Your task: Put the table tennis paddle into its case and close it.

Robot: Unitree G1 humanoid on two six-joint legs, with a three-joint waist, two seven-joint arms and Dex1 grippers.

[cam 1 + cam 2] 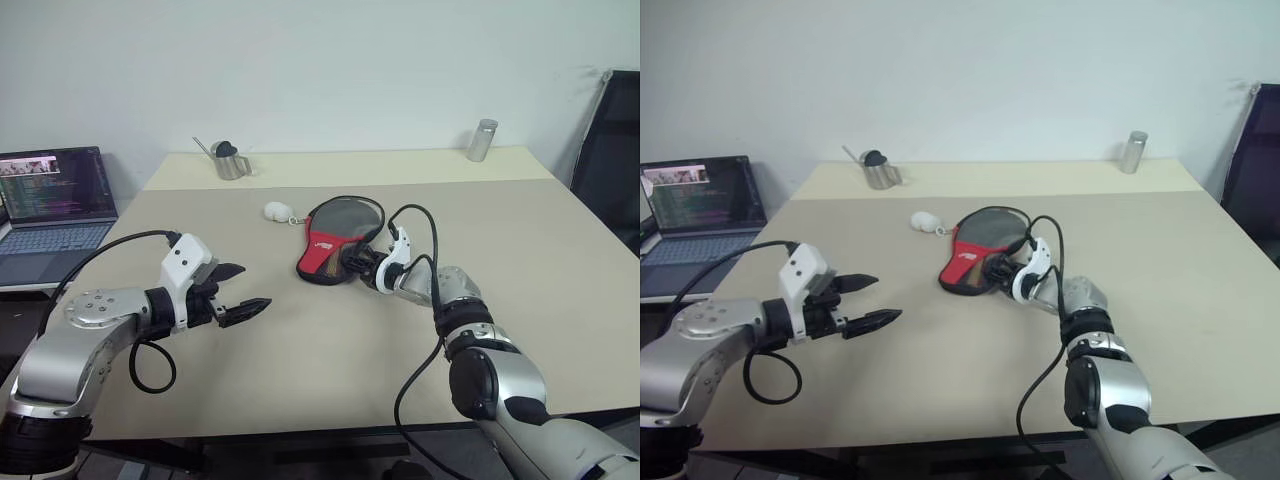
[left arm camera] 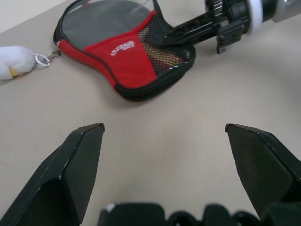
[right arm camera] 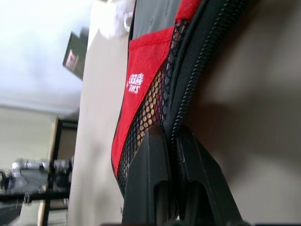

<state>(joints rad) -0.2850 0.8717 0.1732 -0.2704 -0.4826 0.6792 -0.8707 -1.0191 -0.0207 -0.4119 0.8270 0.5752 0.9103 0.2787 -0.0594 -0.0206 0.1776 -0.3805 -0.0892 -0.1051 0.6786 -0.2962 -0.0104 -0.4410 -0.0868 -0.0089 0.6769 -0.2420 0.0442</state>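
Right gripper (image 1: pixel 356 262) fingers clamped on the case (image 1: pixel 335 238) zipper rim — left gripper (image 1: pixel 238 293) fingers wide apart, well clear.

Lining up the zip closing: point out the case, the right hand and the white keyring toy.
case (image 1: pixel 322 248), left eye view, red fabric panel.
right hand (image 1: pixel 352 262), left eye view, fingertips at the case's rim.
white keyring toy (image 1: pixel 276 211), left eye view, its body.

- Looks like an office or lab room: plain white walls, large beige bench (image 1: pixel 300 380).
- Open laptop (image 1: pixel 55 205) showing code on its screen, at nine o'clock on a lower side desk.
- Dark office chair (image 1: pixel 612 150) at three o'clock.
- Metal mug (image 1: pixel 230 160) and steel canister (image 1: pixel 482 140) along the far edge, toward twelve o'clock.
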